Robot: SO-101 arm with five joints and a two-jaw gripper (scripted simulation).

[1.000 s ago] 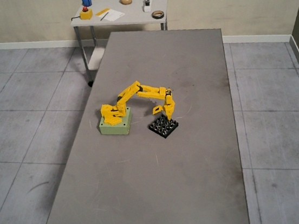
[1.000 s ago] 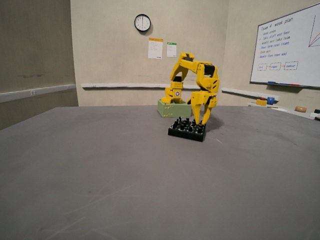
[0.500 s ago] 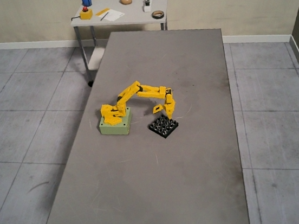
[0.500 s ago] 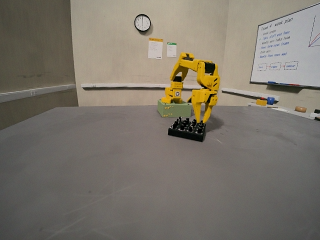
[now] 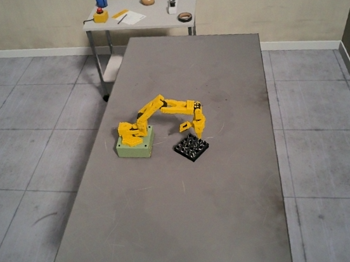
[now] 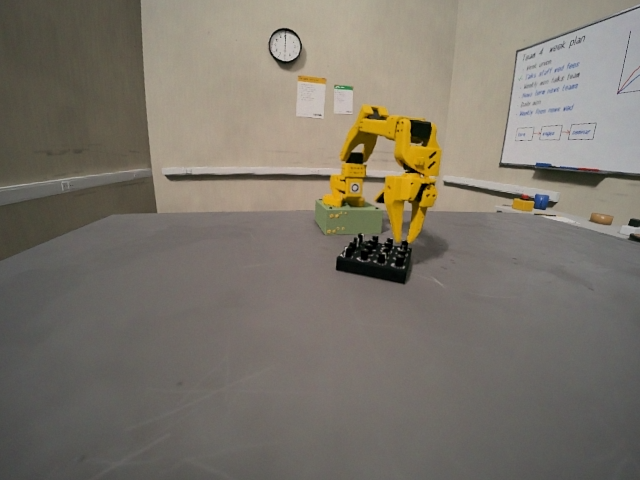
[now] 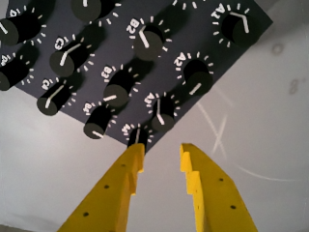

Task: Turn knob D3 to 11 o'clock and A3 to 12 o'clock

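Observation:
The black knob box (image 5: 192,159) (image 6: 369,271) (image 7: 261,18) lies on the table with its rows slanting in the wrist view. My gripper (image 5: 199,137) (image 6: 404,242) (image 7: 162,149) is narrowly open and empty, low over the row A end. Knob A3 (image 7: 162,122) stands just beyond the fingertips in the wrist view; its white line runs toward the upper left of that view. Knob D3 (image 7: 7,32) is at the left edge, its line toward the upper left. Knob A4 (image 7: 138,137) is partly hidden by the left finger. The socket cannot be made out.
Neighbour knobs A2 (image 7: 197,84) and B4 (image 7: 94,130) stand close to A3 and A4. The arm's green base block (image 5: 135,151) (image 6: 348,222) is left of the box in the top view. A cart (image 5: 154,16) with tape and other items stands behind the table.

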